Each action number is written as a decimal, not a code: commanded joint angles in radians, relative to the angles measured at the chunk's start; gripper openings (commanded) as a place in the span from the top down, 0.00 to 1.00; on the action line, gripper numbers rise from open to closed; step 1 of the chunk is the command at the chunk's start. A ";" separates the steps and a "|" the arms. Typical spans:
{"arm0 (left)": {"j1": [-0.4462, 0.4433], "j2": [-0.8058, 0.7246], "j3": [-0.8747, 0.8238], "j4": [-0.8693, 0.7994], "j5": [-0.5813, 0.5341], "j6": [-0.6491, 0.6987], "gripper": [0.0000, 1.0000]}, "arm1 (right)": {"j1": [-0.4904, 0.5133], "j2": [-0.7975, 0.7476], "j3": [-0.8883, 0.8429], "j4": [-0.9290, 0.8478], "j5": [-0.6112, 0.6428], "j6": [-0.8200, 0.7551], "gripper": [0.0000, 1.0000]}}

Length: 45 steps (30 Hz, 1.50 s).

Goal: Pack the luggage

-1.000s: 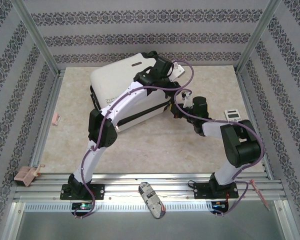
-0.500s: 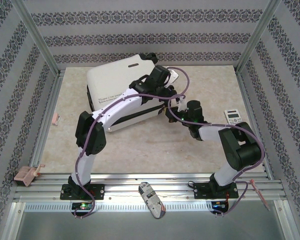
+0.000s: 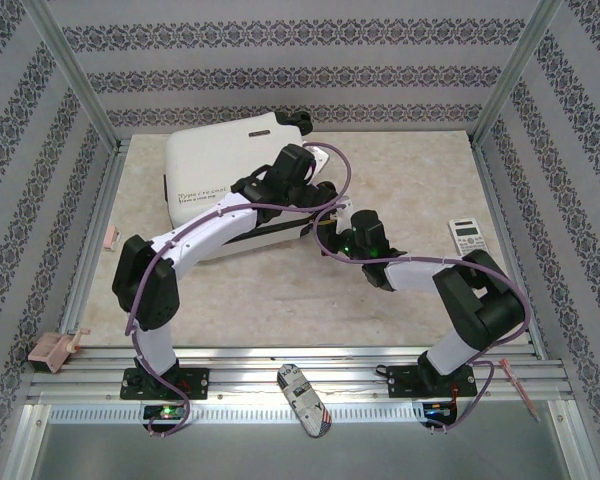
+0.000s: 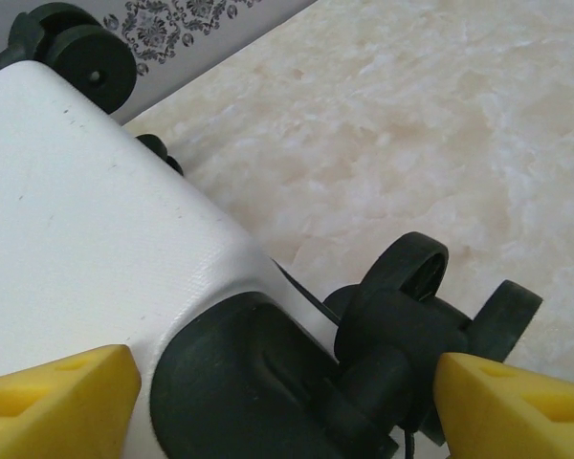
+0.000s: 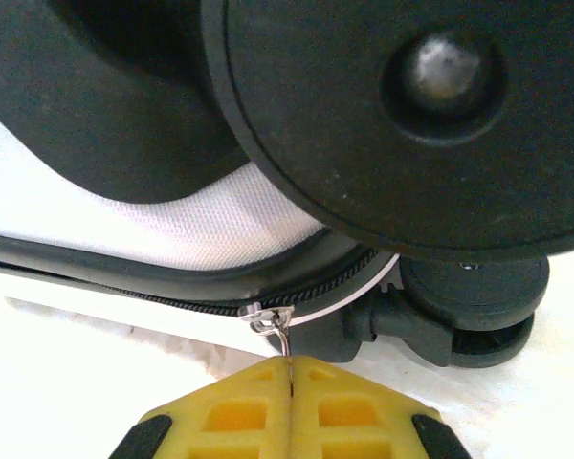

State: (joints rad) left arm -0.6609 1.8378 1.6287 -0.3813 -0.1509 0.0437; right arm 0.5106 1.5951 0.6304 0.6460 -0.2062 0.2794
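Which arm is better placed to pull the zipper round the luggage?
Right. The right gripper is shut on the zipper pull beside the wheel. The left gripper is open, straddling a corner of the luggage and gripping nothing.

Clerk: First entry?
Keeper: Luggage [image 4: 67,229], white shell, filling 7 to 11 o'clock. Black corner cap [image 4: 239,382] at 6 o'clock.
Clerk: Wheels?
Keeper: Near wheels [image 4: 402,287], black, at 4 o'clock, just beside the corner cap. Far wheels [image 4: 81,53], black, at 11 o'clock, beside a strip of wallpaper [image 4: 172,14].
Clerk: Surface?
Keeper: Table [image 4: 430,124], pale marbled, 12 to 3 o'clock.
Clerk: Gripper?
Keeper: Left gripper [image 4: 287,406] at 6 o'clock. Yellow fingers [image 4: 53,397] at 7 and 5 o'clock, wide apart; corner cap and near wheels between them. Contact: cannot tell.
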 commanded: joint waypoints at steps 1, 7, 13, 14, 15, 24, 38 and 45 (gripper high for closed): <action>0.041 0.009 -0.049 -0.133 -0.047 -0.061 0.18 | -0.022 -0.031 0.015 0.028 -0.006 -0.049 1.00; 0.041 0.003 -0.036 -0.128 -0.023 -0.072 0.18 | -0.018 0.012 0.011 0.096 -0.247 -0.069 1.00; 0.040 0.001 -0.025 -0.128 0.008 -0.098 0.18 | -0.017 0.074 0.026 0.127 -0.300 -0.055 1.00; 0.040 0.000 -0.025 -0.128 0.010 -0.104 0.18 | -0.017 0.083 0.030 0.127 -0.294 -0.051 1.00; 0.040 -0.002 -0.028 -0.127 0.014 -0.109 0.18 | -0.018 0.089 0.032 0.127 -0.286 -0.045 0.98; 0.041 -0.015 -0.036 -0.121 0.014 -0.125 0.18 | -0.023 0.094 -0.041 0.172 -0.219 -0.002 0.81; 0.041 0.004 0.026 -0.122 0.023 -0.120 0.18 | 0.022 0.163 -0.018 0.214 -0.200 -0.011 0.63; 0.041 0.004 0.034 -0.126 0.020 -0.130 0.18 | 0.022 0.209 0.060 0.207 -0.134 -0.009 0.61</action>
State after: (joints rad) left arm -0.6411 1.8282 1.6482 -0.4141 -0.1123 -0.0547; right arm 0.5220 1.7821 0.6510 0.8200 -0.3840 0.2813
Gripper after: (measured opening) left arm 0.824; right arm 0.389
